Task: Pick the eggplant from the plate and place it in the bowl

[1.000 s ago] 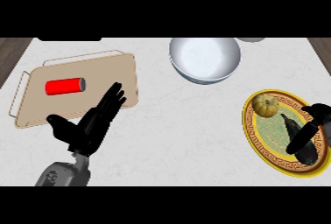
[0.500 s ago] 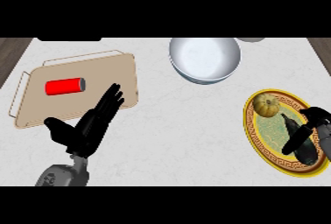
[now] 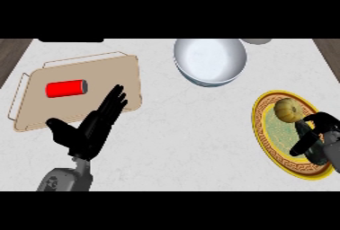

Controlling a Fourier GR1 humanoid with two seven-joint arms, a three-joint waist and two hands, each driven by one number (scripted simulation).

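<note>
i see one round tan vegetable on the upper part of the one yellow-rimmed plate (and a dark eggplant, partly under my right hand). my right hand sits just beside it, fingers curled on the eggplant, tucked in more than a second ago. one white bowl lies beyond. my left hand, unchanged, rests open by one tray holding one red can.

Bowl is finished in pale grey-white. Plate is rimmed in yellow with a dark key pattern, its centre tinted green. Can is coloured red, tray tan. Counter is veined white.
</note>
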